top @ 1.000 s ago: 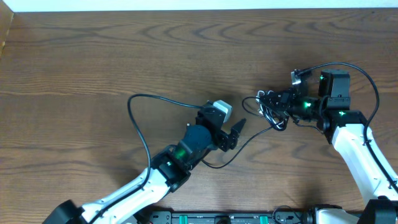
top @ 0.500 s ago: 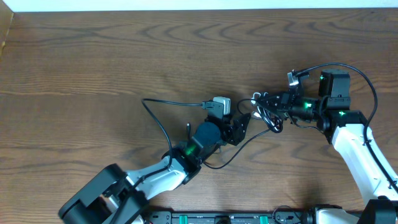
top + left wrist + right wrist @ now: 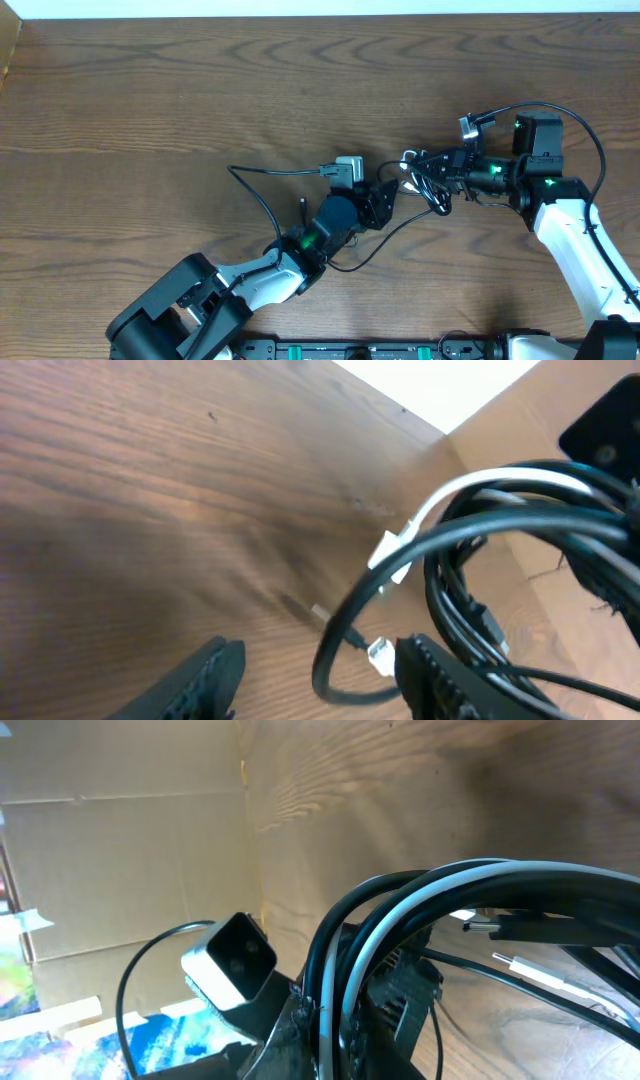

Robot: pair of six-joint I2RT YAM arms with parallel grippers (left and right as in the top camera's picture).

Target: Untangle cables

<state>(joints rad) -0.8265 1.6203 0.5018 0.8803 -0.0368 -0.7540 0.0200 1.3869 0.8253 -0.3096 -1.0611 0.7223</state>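
The brown wood-grain table (image 3: 150, 100) fills the overhead view. My left arm (image 3: 255, 280) reaches from the near edge towards the middle, and my right arm (image 3: 572, 232), white-shelled with black joints, comes in from the near right corner. A thick black wire (image 3: 252, 192) from my left arm loops over the wood to the left of its wrist. The cables (image 3: 428, 182), a small knot of thin black cords with one white cord among them, sit right of the table's centre, between my two wrists. They are just beside my left gripper (image 3: 386, 200) on its right and against the tip of my right gripper (image 3: 452, 166). My right gripper is pressed together and the bundle hangs from it. In the left wrist view, the cords arc above the wood rather than lying flat on it. I cannot make out my own right fingers past the cords crowding that wrist's camera. My left gripper is spread, its two black fingers (image 3: 205, 678) standing apart low in the wrist view. One black loop dips into the gap close to the right-hand finger, and I cannot tell whether it touches. The white cord (image 3: 480, 484) runs over the top of the bundle. A small white plug end (image 3: 380, 652) hangs near the wood below the loop, and a thin silver plug tip (image 3: 538, 970) pokes out under the cords in my right wrist view.
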